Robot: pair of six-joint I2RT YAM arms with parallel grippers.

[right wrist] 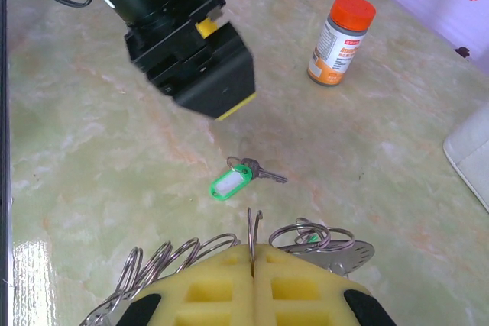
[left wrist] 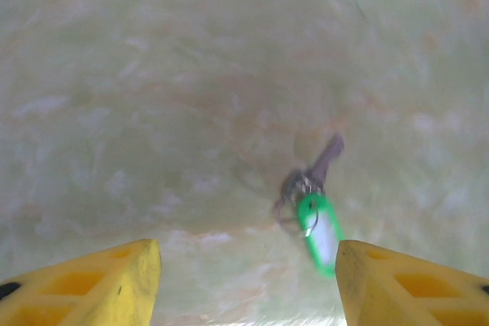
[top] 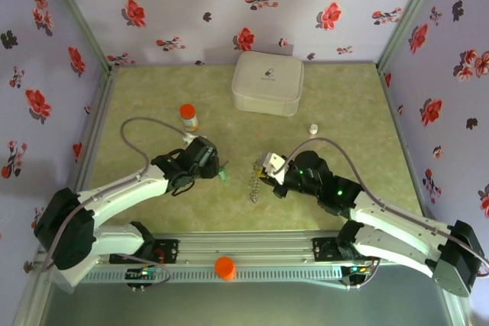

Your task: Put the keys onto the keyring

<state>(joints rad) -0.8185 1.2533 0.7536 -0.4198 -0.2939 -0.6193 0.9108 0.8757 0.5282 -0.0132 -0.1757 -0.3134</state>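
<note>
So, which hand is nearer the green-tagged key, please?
Left. The left hand hovers open right above the key; the right hand holds the keyring off to one side.

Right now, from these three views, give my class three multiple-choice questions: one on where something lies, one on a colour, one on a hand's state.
1. Where is the green-tagged key?
A. flat on the table
B. in the left hand
C. in the right hand

2. The bottle has a cap that is:
A. blue
B. orange
C. white

3. The right hand is:
A. open and empty
B. shut on the keyring
C. shut on the bottle

Answers:
1 A: it lies on the bare table, with the left hand's fingers open above it.
2 B: the cap is bright orange.
3 B: its fingers pinch a wire loop.
</note>
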